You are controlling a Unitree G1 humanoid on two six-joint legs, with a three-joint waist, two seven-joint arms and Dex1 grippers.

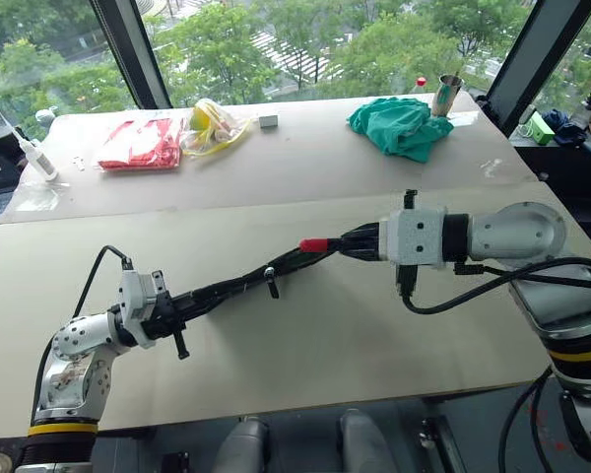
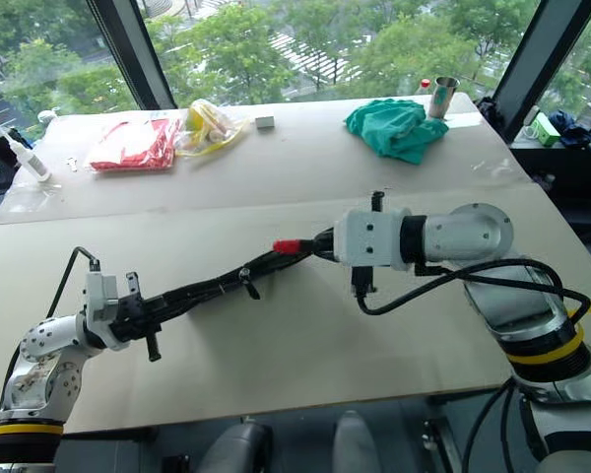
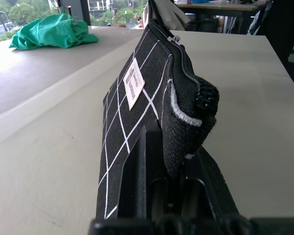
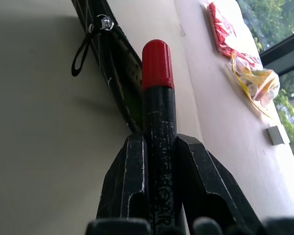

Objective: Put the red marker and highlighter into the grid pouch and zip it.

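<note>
Over the beige surface [image 1: 305,345], my left tool [image 3: 172,169] clamps the grid pouch [image 3: 137,117]; my right tool [image 4: 159,161] pinches the red marker [image 4: 158,98].

Faint worn lettering along the red marker [image 4: 159,142] barrel, unreadable, small white label [image 3: 133,87] on the grid pouch [image 3: 137,122], print illegible

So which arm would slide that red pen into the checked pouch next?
The right. Its gripper is shut on the red marker, tip aimed at the grid pouch opening, while the left gripper pinches the pouch's end, holding it up.
</note>
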